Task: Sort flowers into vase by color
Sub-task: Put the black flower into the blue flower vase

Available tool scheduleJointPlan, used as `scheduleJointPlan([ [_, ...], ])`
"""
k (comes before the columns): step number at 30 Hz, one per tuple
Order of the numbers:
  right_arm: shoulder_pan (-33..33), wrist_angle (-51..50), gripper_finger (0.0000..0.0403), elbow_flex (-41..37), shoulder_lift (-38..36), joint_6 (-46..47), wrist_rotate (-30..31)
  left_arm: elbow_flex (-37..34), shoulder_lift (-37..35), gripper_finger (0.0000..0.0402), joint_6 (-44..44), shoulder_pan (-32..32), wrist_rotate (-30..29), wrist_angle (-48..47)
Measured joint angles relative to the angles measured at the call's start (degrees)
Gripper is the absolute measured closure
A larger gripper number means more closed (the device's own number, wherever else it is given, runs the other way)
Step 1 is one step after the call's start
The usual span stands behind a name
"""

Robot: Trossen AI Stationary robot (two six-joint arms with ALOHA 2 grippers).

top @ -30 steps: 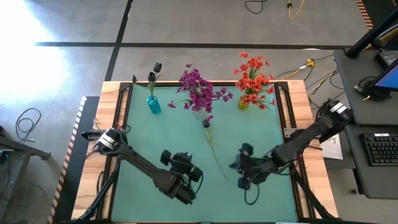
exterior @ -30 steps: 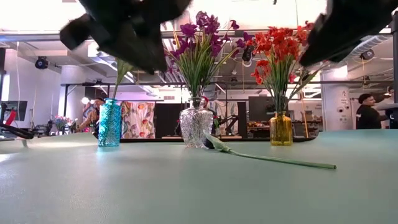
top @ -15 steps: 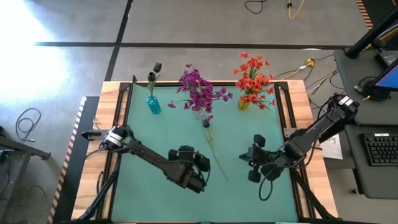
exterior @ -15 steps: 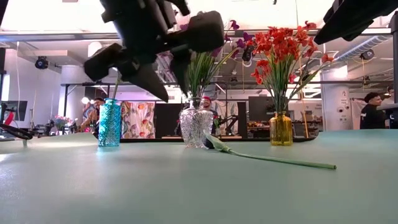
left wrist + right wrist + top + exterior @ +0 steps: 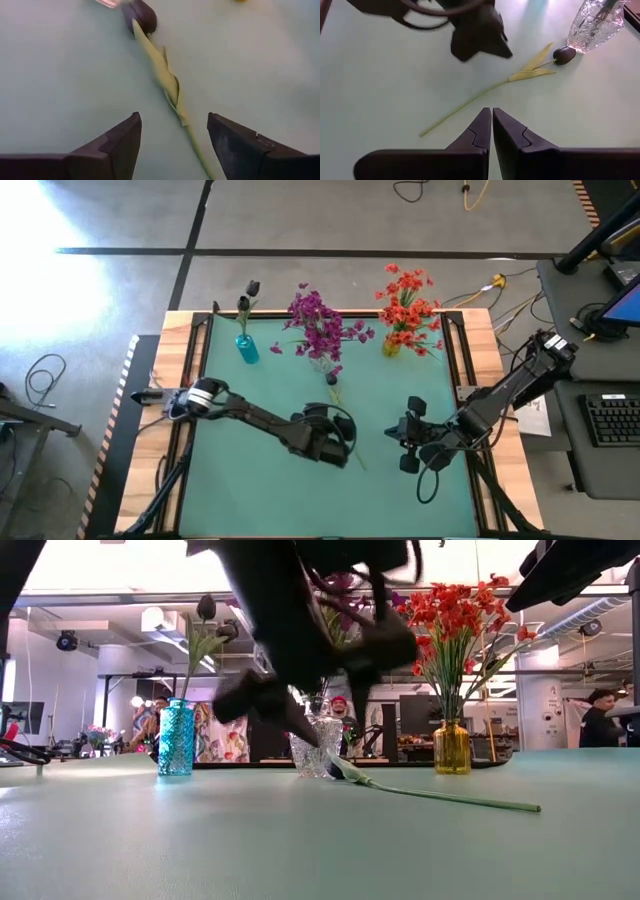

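Observation:
A dark tulip-like bud on a long green stem (image 5: 343,418) lies flat on the green table. Its bud (image 5: 141,15) rests beside the clear vase (image 5: 322,362), and its stem runs toward the near right. My left gripper (image 5: 172,135) hovers open over the stem's middle, one finger on each side, touching nothing. It appears large and dark in the low view (image 5: 320,700). My right gripper (image 5: 491,112) hangs shut above the table to the right of the stem (image 5: 465,104). In the high view it sits at the right (image 5: 405,442).
Three vases stand along the far edge. A blue one (image 5: 247,348) holds dark buds, the clear one holds magenta flowers (image 5: 320,325), and an amber one (image 5: 392,345) holds orange-red flowers (image 5: 408,305). People are in the room beyond the table (image 5: 597,720).
My left gripper has swung toward the table's right and far side and come lower, arriving over the lying flower's stem. My right gripper drew back a little toward the right edge, then held still. The flower has not moved.

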Motion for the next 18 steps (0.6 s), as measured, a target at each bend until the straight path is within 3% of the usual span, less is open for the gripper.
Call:
scheduleJointPlan([
  [10,0.00,0.02,0.0392,-0.13,0.02,0.04,0.02,3.20,4.97,0.0191,4.61,2.54,-0.04,3.84],
  [18,0.00,0.26,0.0392,-0.13,0.02,0.13,0.15,9.82,10.16,0.0191,9.12,3.32,-0.13,4.42],
])
